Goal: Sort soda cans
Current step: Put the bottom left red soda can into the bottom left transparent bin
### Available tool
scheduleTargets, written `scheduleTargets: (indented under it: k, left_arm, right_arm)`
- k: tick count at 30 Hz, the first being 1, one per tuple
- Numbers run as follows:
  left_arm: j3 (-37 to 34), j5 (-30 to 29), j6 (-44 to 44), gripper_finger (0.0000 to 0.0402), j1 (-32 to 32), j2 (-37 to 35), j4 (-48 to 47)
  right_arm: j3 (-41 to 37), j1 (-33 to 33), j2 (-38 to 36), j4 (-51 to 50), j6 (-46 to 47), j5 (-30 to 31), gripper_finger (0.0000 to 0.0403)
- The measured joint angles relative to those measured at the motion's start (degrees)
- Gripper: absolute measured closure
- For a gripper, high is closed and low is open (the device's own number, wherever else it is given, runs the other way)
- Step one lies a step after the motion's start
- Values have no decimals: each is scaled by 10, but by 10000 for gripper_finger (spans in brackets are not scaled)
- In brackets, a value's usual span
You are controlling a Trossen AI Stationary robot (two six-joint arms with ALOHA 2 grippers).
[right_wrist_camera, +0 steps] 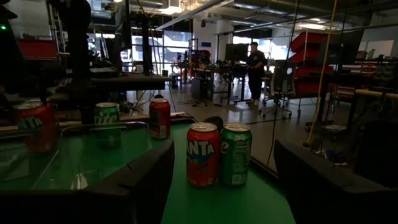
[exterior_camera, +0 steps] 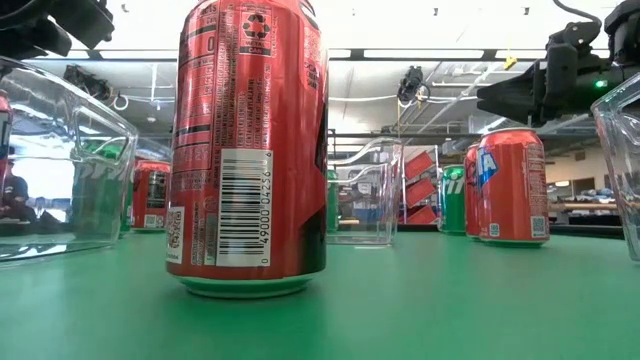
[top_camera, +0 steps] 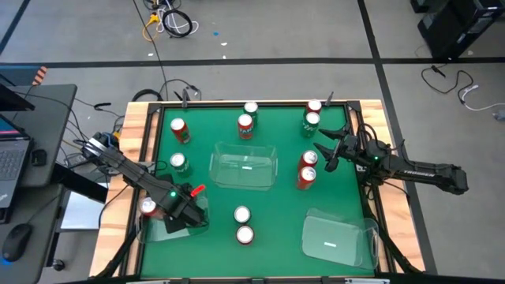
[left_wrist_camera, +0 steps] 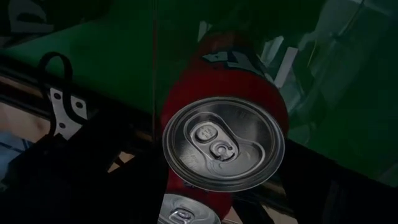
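Red-bodied aluminium soda can with a silver top [right_wrist_camera: 203,154] and a green-bodied can of the same shape [right_wrist_camera: 236,153] stand touching side by side on the green table [top_camera: 276,213], both upright, long axes vertical. They lie straight ahead of the right gripper [top_camera: 325,150], framed in the gap between its two dark fingers, which are spread wide with nothing between them. That pair sits at the middle of the table's far edge, and the right arm is much the nearer one to it. To my eye a descent and then a level approach straight forward would bring the fingers to either side of one can, though the cans stand so close together that taking one alone looks awkward.

Over at the near left corner, the left gripper [top_camera: 188,211] hangs over a clear plastic rectangular bin [top_camera: 162,230]. Another red can [left_wrist_camera: 222,144] stands upright just below its camera. That gripper is open.
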Motion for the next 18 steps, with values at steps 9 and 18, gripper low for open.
scheduleTargets:
  k: [9,18]
  left_arm:
    - [0,9,6,127,0,0,-14]
    - [0,-7,14,128,0,0,-6]
  right_arm:
    - [0,0,0,1,8,0,137]
    - [0,0,0,1,9,0,133]
